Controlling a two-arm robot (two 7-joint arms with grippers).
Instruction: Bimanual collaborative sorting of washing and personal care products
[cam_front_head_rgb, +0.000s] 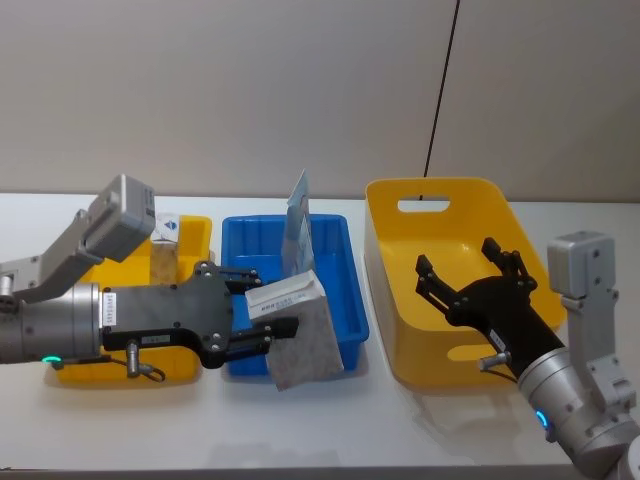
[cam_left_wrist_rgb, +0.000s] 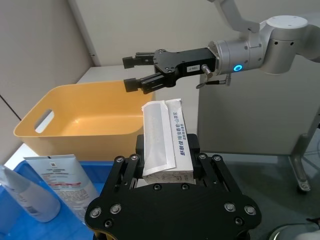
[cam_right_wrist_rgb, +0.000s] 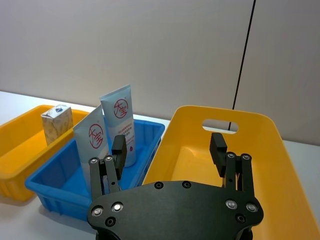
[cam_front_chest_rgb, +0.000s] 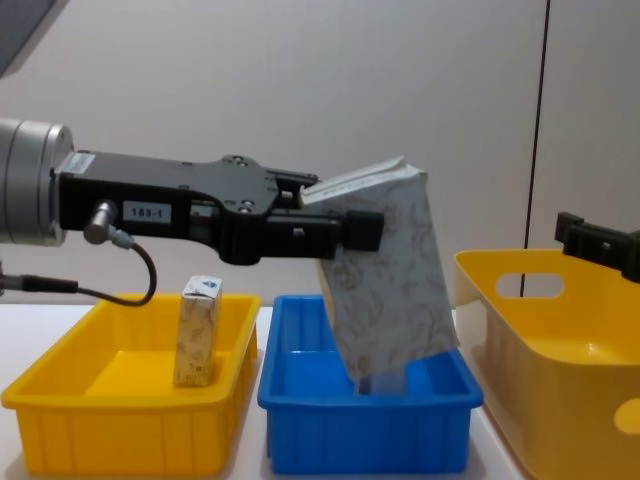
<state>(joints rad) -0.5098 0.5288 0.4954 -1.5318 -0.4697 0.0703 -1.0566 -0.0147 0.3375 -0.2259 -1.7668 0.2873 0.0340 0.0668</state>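
My left gripper (cam_front_head_rgb: 275, 300) is shut on the white top of a large beige swirl-patterned pack (cam_front_head_rgb: 305, 345). The pack (cam_front_chest_rgb: 390, 285) hangs tilted over the blue bin (cam_front_chest_rgb: 365, 425), and its top (cam_left_wrist_rgb: 165, 145) sits between the jaws. Two light-blue pouches (cam_right_wrist_rgb: 117, 120) stand in the blue bin (cam_front_head_rgb: 335, 275). A small beige pack (cam_front_chest_rgb: 198, 330) stands upright in the small yellow bin (cam_front_chest_rgb: 130, 420). My right gripper (cam_front_head_rgb: 462, 265) hovers open and holding nothing over the large yellow bin (cam_front_head_rgb: 440, 200), apart from the pack; it also appears as a gripper (cam_left_wrist_rgb: 132, 72) beyond the pack top.
The three bins stand side by side on a white table (cam_front_head_rgb: 330, 430), against a grey wall. A dark seam runs down the wall behind the large yellow bin (cam_right_wrist_rgb: 280, 165). Bare table runs along the front edge.
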